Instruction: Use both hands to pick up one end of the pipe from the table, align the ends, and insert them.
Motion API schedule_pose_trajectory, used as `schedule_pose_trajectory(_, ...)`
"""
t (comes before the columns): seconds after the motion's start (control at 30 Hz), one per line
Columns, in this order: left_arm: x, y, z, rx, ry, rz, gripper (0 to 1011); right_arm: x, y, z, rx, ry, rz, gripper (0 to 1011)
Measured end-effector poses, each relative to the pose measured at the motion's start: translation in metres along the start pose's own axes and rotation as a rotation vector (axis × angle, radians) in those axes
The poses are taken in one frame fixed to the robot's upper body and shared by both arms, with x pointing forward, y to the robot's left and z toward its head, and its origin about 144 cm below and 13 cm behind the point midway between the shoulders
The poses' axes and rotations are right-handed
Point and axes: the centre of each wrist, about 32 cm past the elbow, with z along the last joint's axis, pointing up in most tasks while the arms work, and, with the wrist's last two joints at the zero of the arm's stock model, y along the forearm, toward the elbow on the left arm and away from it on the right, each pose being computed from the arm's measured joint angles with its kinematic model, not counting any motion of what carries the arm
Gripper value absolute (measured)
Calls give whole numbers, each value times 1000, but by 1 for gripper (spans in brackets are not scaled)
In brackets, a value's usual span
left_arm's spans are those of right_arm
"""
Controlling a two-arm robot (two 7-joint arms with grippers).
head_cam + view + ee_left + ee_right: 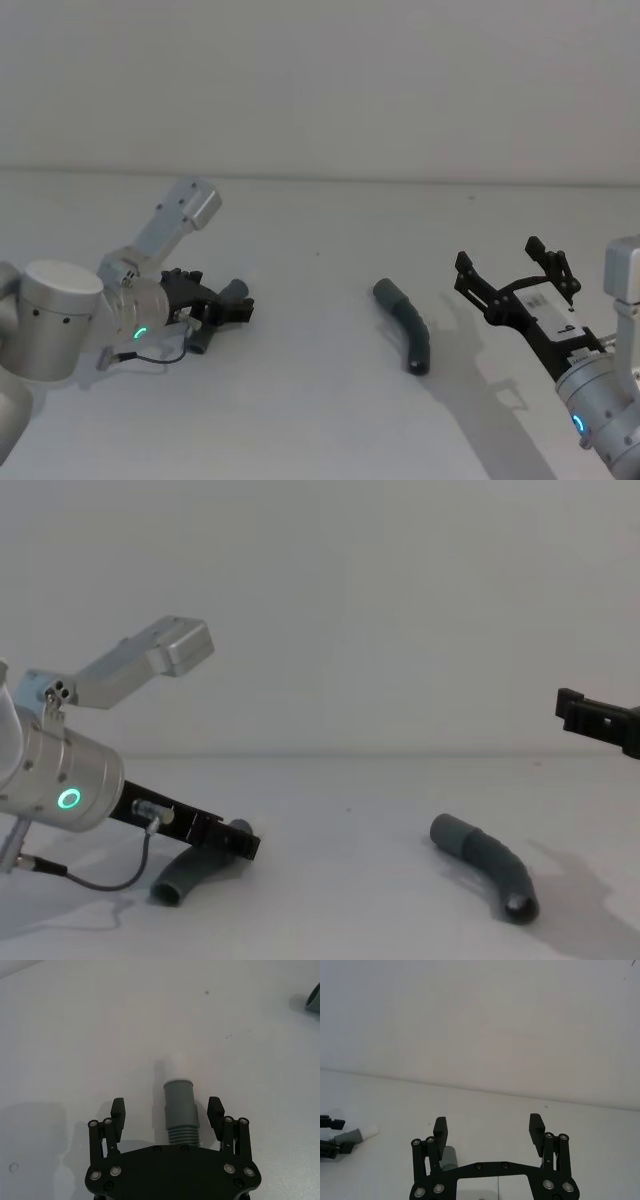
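Observation:
Two dark-grey pipe pieces lie on the off-white table (320,230). My left gripper (240,302) is low at the left piece (200,341). In the left wrist view this gripper (166,1109) is open, and the piece's smooth cuff (178,1102) stands between the fingers with a gap on each side. The second curved piece (405,325) lies free mid-table, one round end facing forward (517,905). Open and raised above the table, my right gripper (500,255) hangs to the right of that piece; its wrist view (488,1129) shows nothing held between the fingers.
A thin cable (160,357) loops in the air by the left wrist. A plain pale wall (320,90) closes the table's far edge. In the chest view the right gripper (590,718) pokes in from the right edge.

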Motion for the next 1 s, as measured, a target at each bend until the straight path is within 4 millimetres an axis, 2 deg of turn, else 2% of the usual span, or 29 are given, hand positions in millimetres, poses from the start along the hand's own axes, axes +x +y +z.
schedule_pose_trajectory(0.1,-1,-1,0,6,2,1,998,0,0,0,0,0,0,1001)
schedule_pose_trajectory(0.4,-2,-4,0,16,6,1,824,0,0,0,0,0,0,1001)
schedule_pose_trajectory(0.43,-2,-4,0,16,7,1,755,0,0,0,0,0,0,1001)
schedule_pose_trajectory(0.7,-2,-5,0,20,8,1,555,0,0,0,0,0,0,1001)
schedule_pose_trajectory(0.73,-2,-5,0,21,8,1,487,0,0,0,0,0,0,1001)
schedule_pose_trajectory(0.83,-2,-5,0,22,8,1,392,0,0,0,0,0,0,1001)
schedule_pose_trajectory(0.9,-2,-5,0,23,8,2,356,0,0,0,0,0,0,1001)
schedule_pose_trajectory(1.0,-2,-6,0,23,9,3,355,0,0,0,0,0,0,1001)
